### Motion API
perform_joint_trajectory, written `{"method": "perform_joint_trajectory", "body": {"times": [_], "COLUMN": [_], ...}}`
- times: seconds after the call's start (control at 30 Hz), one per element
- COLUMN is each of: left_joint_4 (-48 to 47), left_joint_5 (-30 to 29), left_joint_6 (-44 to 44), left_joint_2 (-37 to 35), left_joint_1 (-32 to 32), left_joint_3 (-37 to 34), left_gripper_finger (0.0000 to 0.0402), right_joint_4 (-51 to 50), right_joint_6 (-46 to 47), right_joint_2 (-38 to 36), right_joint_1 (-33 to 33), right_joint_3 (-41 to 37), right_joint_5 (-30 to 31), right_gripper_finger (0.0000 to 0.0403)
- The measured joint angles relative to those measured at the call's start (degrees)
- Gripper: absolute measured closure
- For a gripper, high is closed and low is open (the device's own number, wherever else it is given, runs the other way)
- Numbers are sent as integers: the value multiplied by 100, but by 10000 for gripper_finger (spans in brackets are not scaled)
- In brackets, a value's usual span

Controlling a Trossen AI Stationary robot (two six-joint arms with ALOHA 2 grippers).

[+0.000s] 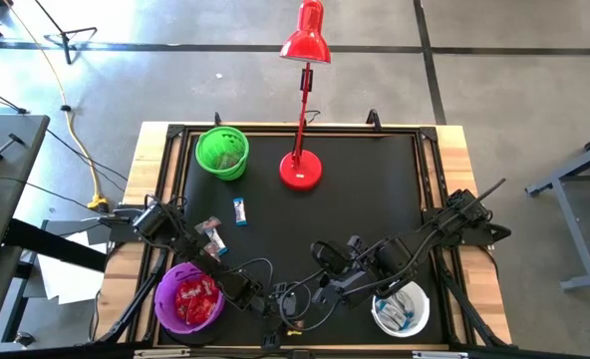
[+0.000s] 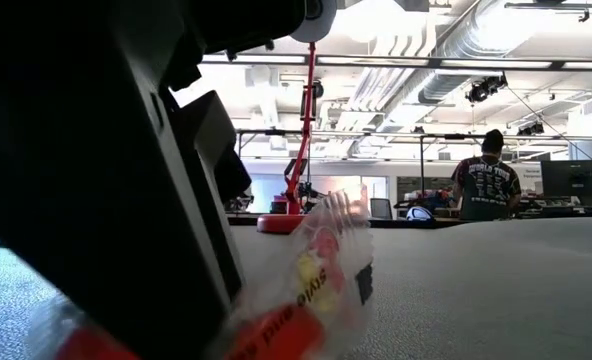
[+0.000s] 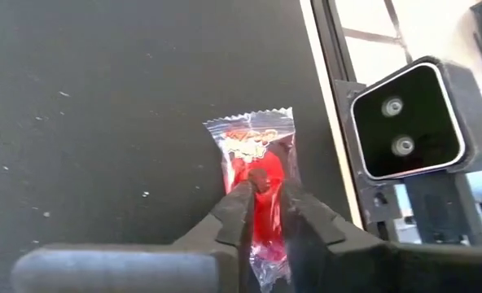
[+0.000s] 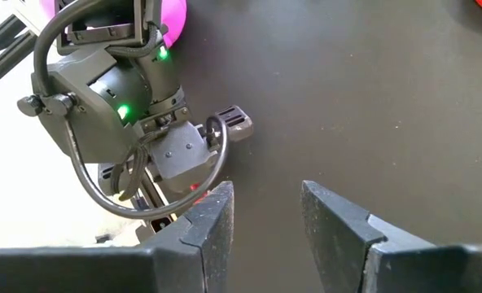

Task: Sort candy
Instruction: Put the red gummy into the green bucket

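My left gripper (image 3: 265, 183) is low at the table's near edge (image 1: 275, 344), beside the low camera (image 3: 408, 122), and is shut on a red-wrapped candy (image 3: 257, 142). That candy fills the foreground of the low view (image 2: 321, 275). My right gripper (image 4: 265, 195) hovers open just to the right of it (image 1: 315, 291), pointing at the left wrist (image 4: 119, 98) and touching nothing. A blue-and-white candy (image 1: 239, 210) and two more candies (image 1: 213, 235) lie flat on the black mat left of centre. My left gripper pinches the red candy across its red middle (image 3: 267, 163) between the two fingers (image 3: 239, 203), slanting down from above toward the near edge. The wrapper's crimped free end (image 3: 249, 124) sticks out ahead of the fingertips, close over the mat; whether it rests there, I cannot tell.
A purple bowl (image 1: 161, 291) holding red candies sits near left, a white bowl (image 1: 378, 317) with blue-and-white ones near right, and a green bowl (image 1: 222, 152) far left. A red desk lamp (image 1: 301, 170) stands far centre. A person (image 2: 488, 180) stands beyond the table.
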Motion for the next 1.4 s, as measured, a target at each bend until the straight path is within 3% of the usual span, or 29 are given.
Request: {"method": "perform_joint_trajectory", "body": {"times": [0.2,0.47,0.87,1.13,1.4], "left_joint_4": [8,609,-246,-1538,-3429], "left_joint_5": [-142,-214,-205,-694,-1154], "left_joint_6": [71,-257,-238,-229,-493], "left_joint_2": [0,12,-284,-1026,-2077], "left_joint_1": [4,21,17,15,42], "left_joint_3": [-4,-5,242,256,257], "left_gripper_finger": [394,401,401,401,402], "right_joint_4": [0,-2,78,183,361], "right_joint_6": [-2,0,-2,-2,-2], "right_joint_2": [1,2,-1,-5,-5], "right_joint_1": [2,1,-1,-1,-1], "right_joint_3": [0,0,0,0,2], "right_joint_5": [0,0,0,0,0], "right_gripper_finger": [261,261,261,261,261]}}
